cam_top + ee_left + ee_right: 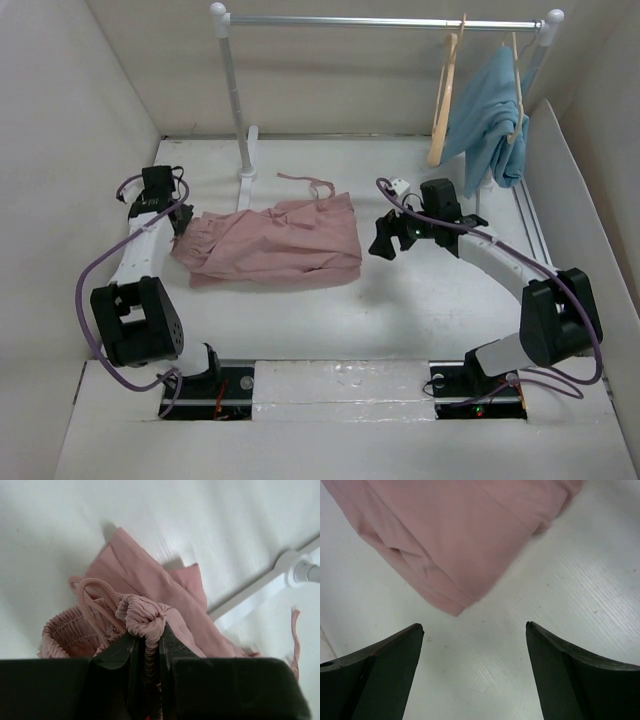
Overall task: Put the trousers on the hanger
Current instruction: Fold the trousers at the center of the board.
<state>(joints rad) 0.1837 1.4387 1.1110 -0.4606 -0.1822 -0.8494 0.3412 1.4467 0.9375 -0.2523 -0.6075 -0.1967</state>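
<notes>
On table, left jaws pinch trousers waistband, seemingly; right jaws gape.

Right wrist view: the dusty-pink soft fabric trousers ran off the top edge. Near the tabletop's far right corner, the light-blue cloth garment concealed most of the pale wooden hanger carrying it. The white rack foot was blurred.

A robot lab: white-walled table with clothes rail.

Pink trousers bunched on table; hanger on rail
</notes>
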